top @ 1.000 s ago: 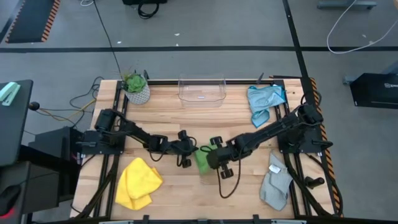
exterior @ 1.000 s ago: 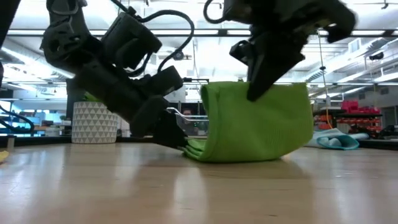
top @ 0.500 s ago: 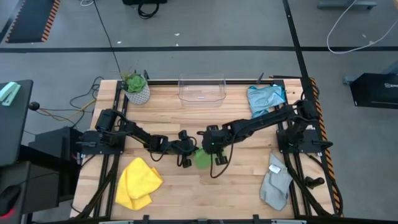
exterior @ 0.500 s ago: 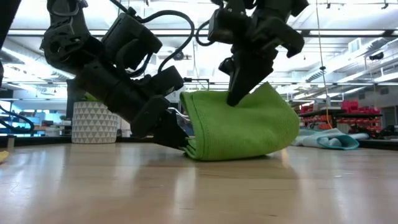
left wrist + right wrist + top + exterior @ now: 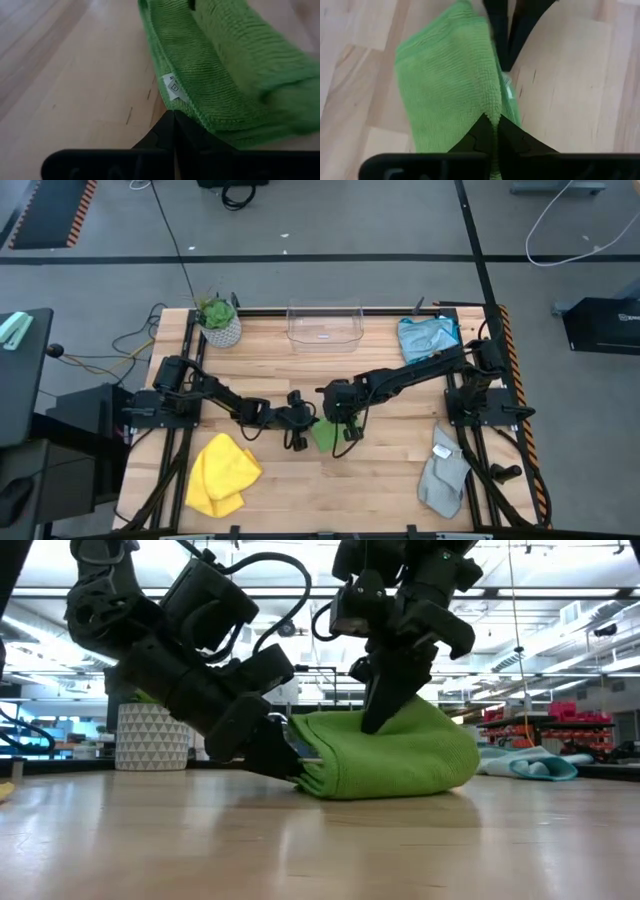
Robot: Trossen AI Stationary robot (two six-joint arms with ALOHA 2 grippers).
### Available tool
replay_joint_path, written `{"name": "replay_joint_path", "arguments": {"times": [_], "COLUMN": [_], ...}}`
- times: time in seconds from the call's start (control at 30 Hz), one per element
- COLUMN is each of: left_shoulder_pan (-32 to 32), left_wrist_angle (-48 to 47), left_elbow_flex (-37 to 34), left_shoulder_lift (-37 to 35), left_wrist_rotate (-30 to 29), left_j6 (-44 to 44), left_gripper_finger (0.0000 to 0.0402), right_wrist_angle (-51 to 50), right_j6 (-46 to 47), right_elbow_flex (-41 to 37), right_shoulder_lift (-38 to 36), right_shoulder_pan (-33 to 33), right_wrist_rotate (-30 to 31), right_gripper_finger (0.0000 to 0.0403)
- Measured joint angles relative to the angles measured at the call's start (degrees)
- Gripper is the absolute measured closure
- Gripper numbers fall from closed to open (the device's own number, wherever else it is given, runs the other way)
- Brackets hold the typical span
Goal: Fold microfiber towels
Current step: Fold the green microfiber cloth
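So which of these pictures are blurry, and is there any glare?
Left wrist view: the green towel smears out of focus at its far end, though its white tag is sharp. Low view: bright ceiling lights wash out the background, with a soft sheen on the table. High view: evenly lit.

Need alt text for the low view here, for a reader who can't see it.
Two dark grippers meet at a folded green towel on a wooden table: the left gripper pinches its lower edge, the right gripper holds up its top fold. A white patterned pot stands behind, a blue towel farther off.
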Motion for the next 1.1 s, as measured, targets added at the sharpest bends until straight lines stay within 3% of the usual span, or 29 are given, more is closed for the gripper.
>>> {"name": "replay_joint_path", "arguments": {"times": [0.13, 0.3, 0.47, 0.57, 0.67, 0.8, 0.9, 0.97, 1.1], "left_shoulder_pan": [0.0, 0.33, 1.05, 1.09, 1.03, 0.55, 0.74, 1.02, 1.27], "left_wrist_angle": [-0.1, -2.6, -13.33, -19.73, -22.44, -18.64, -10.57, -4.68, -3.32], "left_elbow_flex": [0.0, 0.0, -0.04, -0.02, -0.09, -0.13, -0.15, 0.0, 1.33], "left_shoulder_lift": [0.0, -1.23, -6.48, -10.24, -12.97, -14.18, -13.74, -12.66, -9.69], "left_wrist_rotate": [-0.12, -0.73, -3.28, -5.4, -5.5, -4.74, 0.33, 4.06, 5.2], "left_j6": [-0.63, 0.09, 0.93, 1.33, 0.93, 0.68, 0.52, 0.44, -0.6], "left_gripper_finger": [0.0377, 0.0368, 0.0355, 0.035, 0.0358, 0.0387, 0.0395, 0.0391, 0.0389], "right_wrist_angle": [0.31, 0.43, -1.32, -4.29, -1.15, 13.93, 23.65, 27.77, 31.14], "right_j6": [0.09, 0.74, 2.35, 3.76, 5.87, 12.62, 17.16, 19.68, 22.23], "right_elbow_flex": [-0.21, -0.21, -0.21, -0.21, -4.57, -18.19, -26.98, -30.32, -32.88], "right_shoulder_lift": [0.0, -0.21, -3.39, -7.74, -13.16, -19.5, -21.96, -22.49, -21.56], "right_shoulder_pan": [-0.16, -0.1, -0.07, -0.07, 0.18, 0.4, 1.2, 1.77, 2.8], "right_wrist_rotate": [-0.01, 0.31, 2.12, 3.12, 3.25, 0.39, 2.49, 3.11, 4.44], "right_gripper_finger": [0.0345, 0.0265, 0.0196, 0.0183, 0.0213, 0.0321, 0.0389, 0.0385, 0.0371]}}
